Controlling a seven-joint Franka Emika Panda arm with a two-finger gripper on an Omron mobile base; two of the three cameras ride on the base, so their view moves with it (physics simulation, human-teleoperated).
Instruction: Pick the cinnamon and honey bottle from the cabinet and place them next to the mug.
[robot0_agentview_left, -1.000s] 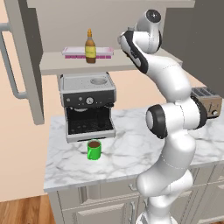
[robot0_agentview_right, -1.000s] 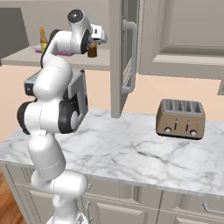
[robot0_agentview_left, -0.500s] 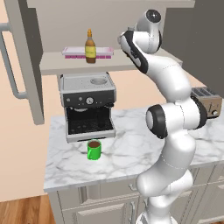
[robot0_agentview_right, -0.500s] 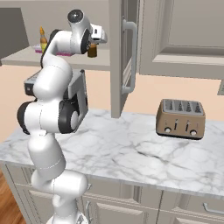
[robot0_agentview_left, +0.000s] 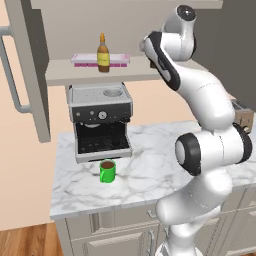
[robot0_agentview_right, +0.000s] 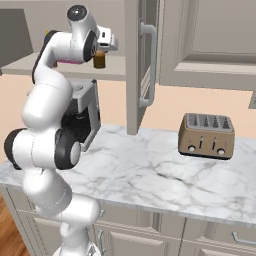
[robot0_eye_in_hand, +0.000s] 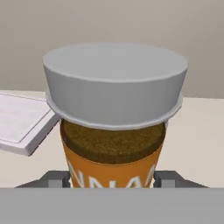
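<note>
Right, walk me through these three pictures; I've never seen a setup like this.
It is a rendered kitchen. The white jointed machine is a robot arm. Two pictures come from cameras behind it, left and right; the third looks out from its hand. The gripper is up at the cabinet shelf, its fingers closed around the cinnamon, a brown jar now lifted just off the shelf. The honey bottle still stands there. On the marble counter below are a green mug, a coffee machine and a toaster.
</note>
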